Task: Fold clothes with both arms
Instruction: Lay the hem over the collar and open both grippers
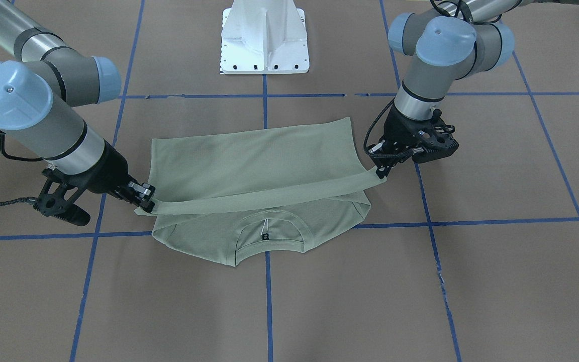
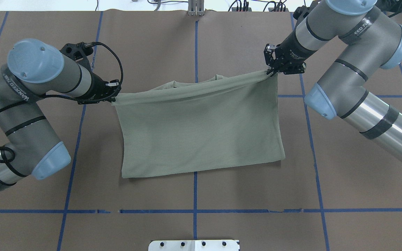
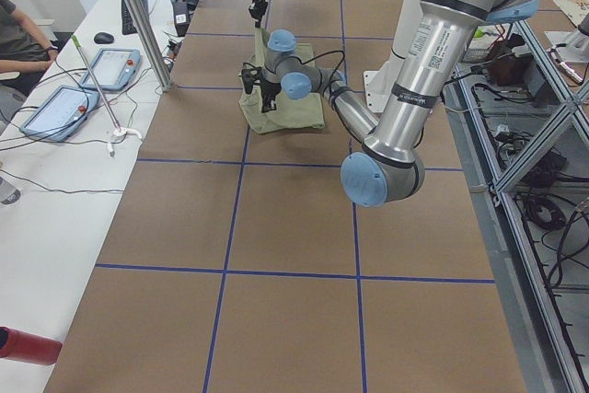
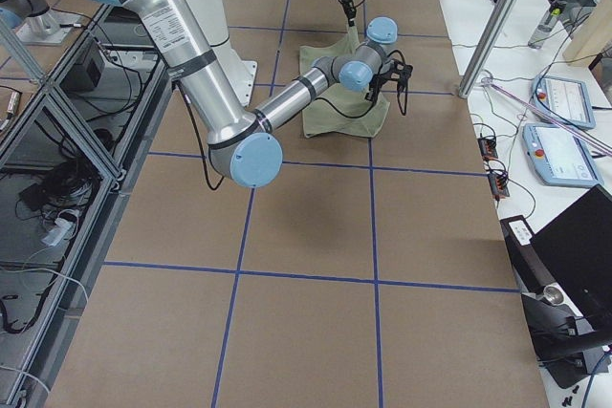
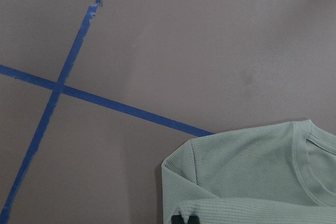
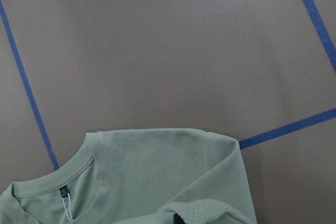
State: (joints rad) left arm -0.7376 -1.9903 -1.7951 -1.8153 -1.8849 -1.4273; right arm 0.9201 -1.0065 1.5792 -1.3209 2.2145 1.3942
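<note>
Shirt (image 1: 259,161) between left tool (image 1: 381,173), right tool (image 1: 145,201), pedestal (image 1: 264,37) behind

A robotics lab — teach pendants (image 4: 562,153) (cabled) beside blue-taped table (image 2: 222,195).

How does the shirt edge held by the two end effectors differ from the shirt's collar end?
The held edge is lifted and stretched taut between the left end effector and the right end effector; the collar end lies flat on the table. The held edge is a plain straight band; the collar end curves around a ribbed collar with a black label. Both belong to one sage-green shirt.
</note>
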